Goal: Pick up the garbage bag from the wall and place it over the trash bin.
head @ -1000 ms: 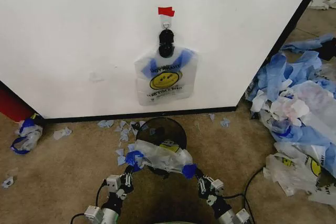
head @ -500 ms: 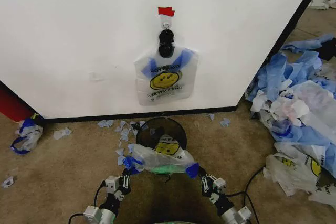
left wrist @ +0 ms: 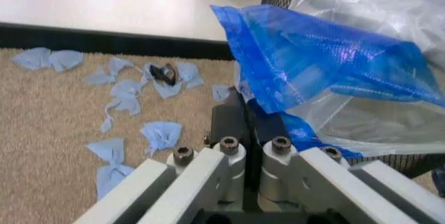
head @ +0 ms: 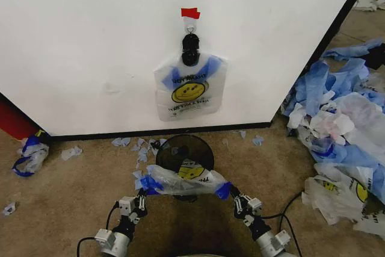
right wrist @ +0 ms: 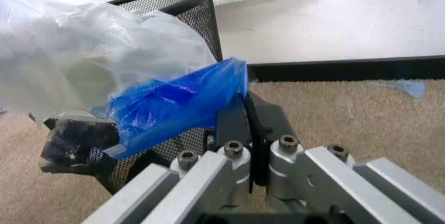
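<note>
Bag (head: pixel 180 180), thin crinkled translucent plastic, is stretched across the near rim of the round black mesh bin (head: pixel 184 148), each blue handle pinched in pressed-together jaws: left gripper (head: pixel 143 186) and right gripper (head: pixel 227 191). The wrist views show those nips close up (left wrist: pixel 251 110) (right wrist: pixel 243 110). The head view shows another smiley bag (head: pixel 190 88) clipped flat on the white wall (head: pixel 90 46).

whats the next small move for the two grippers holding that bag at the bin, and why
Probably open the left gripper to let go of the garbage bag's handle. The left gripper and right gripper each pinch a blue handle, stretching the bag across the near rim of the trash bin. Most of the bin's mouth, on the wall side, is uncovered, so the far edge likely needs hooking after that.
</note>
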You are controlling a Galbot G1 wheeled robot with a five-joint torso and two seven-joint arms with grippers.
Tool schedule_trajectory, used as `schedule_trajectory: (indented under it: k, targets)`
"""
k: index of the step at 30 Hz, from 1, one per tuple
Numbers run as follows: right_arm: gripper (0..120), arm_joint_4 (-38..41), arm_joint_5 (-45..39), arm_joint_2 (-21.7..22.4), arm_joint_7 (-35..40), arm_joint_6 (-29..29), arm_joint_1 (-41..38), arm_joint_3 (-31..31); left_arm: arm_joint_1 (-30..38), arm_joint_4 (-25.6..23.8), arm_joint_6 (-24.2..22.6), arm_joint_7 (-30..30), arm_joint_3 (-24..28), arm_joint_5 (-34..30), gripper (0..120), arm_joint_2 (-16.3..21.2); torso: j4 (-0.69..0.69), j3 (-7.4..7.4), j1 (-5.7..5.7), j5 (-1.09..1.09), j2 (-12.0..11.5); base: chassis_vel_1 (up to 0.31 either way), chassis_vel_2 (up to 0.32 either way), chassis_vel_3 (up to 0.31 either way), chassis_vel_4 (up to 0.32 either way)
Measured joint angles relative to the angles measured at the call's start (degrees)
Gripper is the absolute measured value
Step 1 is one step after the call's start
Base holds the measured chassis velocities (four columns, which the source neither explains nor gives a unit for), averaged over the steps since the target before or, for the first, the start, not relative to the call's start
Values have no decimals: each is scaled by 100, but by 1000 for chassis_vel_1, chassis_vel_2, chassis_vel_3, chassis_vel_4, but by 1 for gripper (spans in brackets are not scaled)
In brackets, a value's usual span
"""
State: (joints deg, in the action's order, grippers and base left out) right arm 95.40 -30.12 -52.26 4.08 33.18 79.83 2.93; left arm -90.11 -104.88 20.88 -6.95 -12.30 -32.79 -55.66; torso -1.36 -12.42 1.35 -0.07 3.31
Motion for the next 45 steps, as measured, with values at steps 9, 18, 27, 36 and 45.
schedule_trajectory:
  k: [9, 18, 27, 36, 45]
  targets:
    - [0, 73, -12, 11, 26, 0, 2, -14, -47, -137, 23, 14, -42, 12, 0, 92, 0, 0, 0, 0, 0, 0, 0, 0, 0]
    - [0, 137, -52, 25, 44, -4, 30, -12, -153, -269, 15, 5, -50, -1, 0, 161, 0, 0, 0, 0, 0, 0, 0, 0, 0]
    - [0, 152, -54, 11, 46, -9, 55, 5, -215, -381, 10, 2, -72, -3, 31, 179, 0, 0, 0, 0, 0, 0, 0, 0, 0]
    - [0, 153, -67, 0, 46, -11, 43, 2, -223, -445, 2, 4, -61, -4, 61, 169, 0, 0, 0, -1, 0, 0, 0, 0, 0]
    - [0, 155, -83, -3, 43, -10, 35, -2, -201, -409, 1, 6, -50, -11, 92, 168, 0, 0, 0, 0, 0, 0, 0, 0, 0]
